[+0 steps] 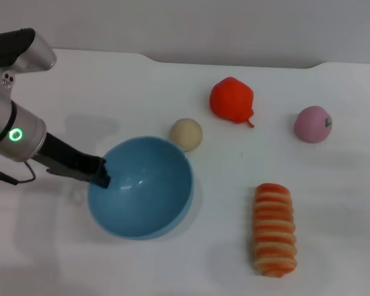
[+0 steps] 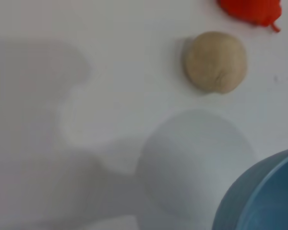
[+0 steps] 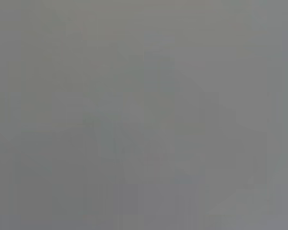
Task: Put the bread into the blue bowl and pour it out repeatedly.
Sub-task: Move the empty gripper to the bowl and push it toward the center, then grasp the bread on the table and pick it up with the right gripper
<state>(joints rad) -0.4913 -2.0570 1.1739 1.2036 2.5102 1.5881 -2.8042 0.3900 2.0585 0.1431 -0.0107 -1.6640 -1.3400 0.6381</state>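
A glossy, hemispherical blue bowl (image 1: 142, 196) sits tilted on the white table (image 1: 333, 203). The left gripper (image 1: 101, 173) pinches its rim. The ridged, striped bread (image 1: 274, 229) lies well apart, toward the right.

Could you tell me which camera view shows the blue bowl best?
The head view: the whole blue bowl shows, tilted, with the left gripper at its rim. The left wrist view catches only an edge; the right wrist view shows none of it.
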